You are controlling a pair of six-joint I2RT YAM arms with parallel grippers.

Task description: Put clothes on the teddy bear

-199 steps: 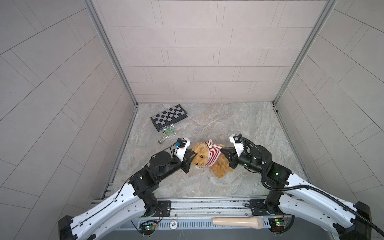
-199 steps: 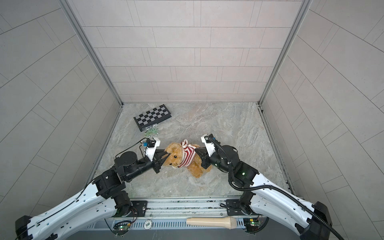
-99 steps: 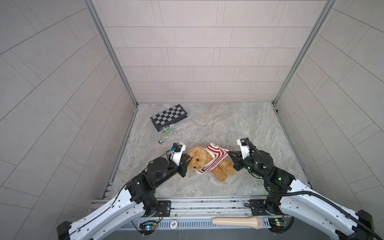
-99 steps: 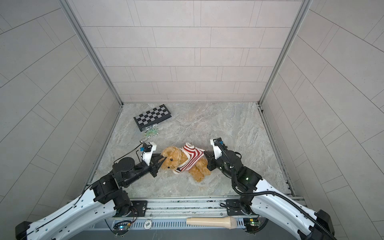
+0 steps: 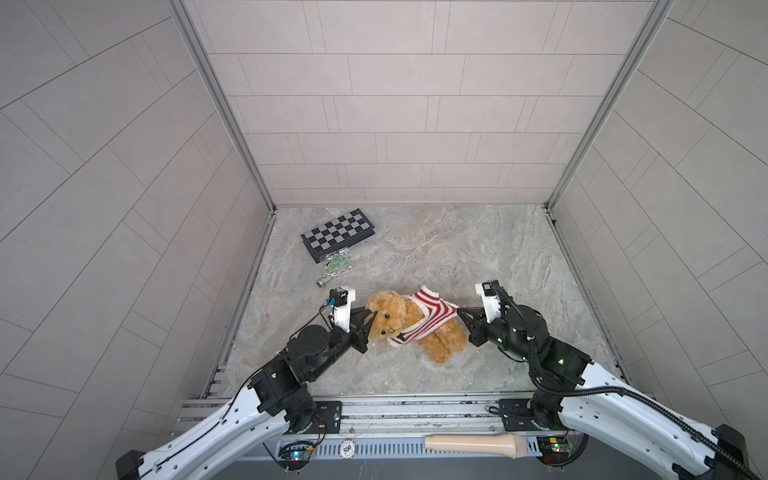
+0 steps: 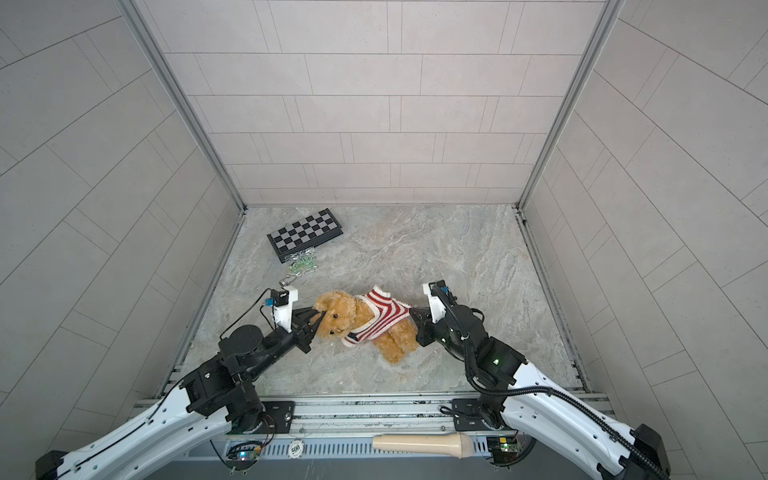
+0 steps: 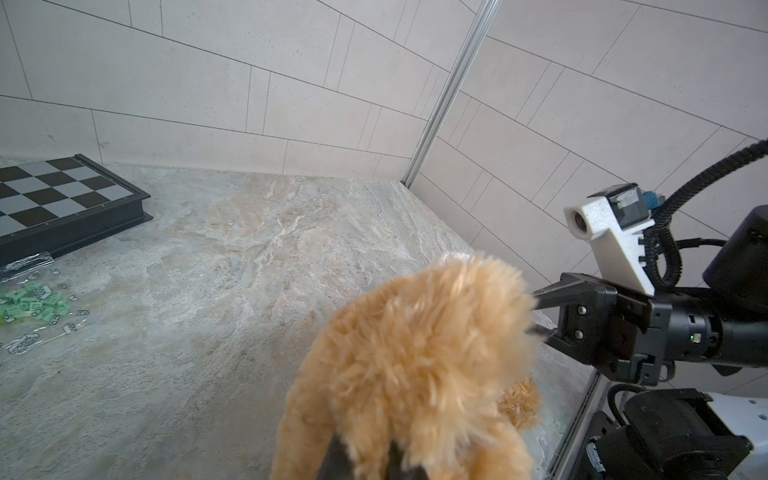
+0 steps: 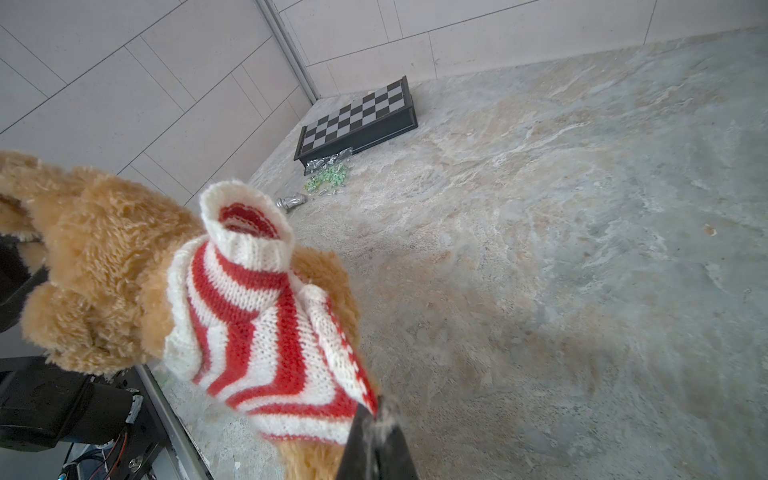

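Note:
The golden-tan teddy bear (image 5: 395, 320) (image 6: 338, 318) lies near the front of the marble floor, head to the left. A red-and-white striped sweater (image 5: 430, 316) (image 6: 382, 316) sits round its neck and is stretched over its upper body. One empty sleeve (image 8: 249, 224) stands up. My left gripper (image 5: 368, 316) (image 6: 316, 316) is shut on the fur of the bear's head (image 7: 415, 365); only its dark fingertips (image 7: 338, 457) show in the left wrist view. My right gripper (image 5: 460, 311) (image 6: 412, 311) (image 8: 376, 415) is shut on the sweater's (image 8: 257, 332) hem, pulled taut.
A folded chessboard (image 5: 338, 235) (image 8: 357, 120) lies at the back left, with a bag of small green pieces (image 5: 337, 264) and a small silver object (image 5: 322, 282) in front of it. A cream handle-shaped object (image 5: 473, 444) lies on the front rail. Tiled walls enclose three sides.
The two grippers have drawn apart, the left leftwards and the right rightwards. The sweater, bunched at the bear's neck before, is now stretched out over its body, and the bear lies lower.

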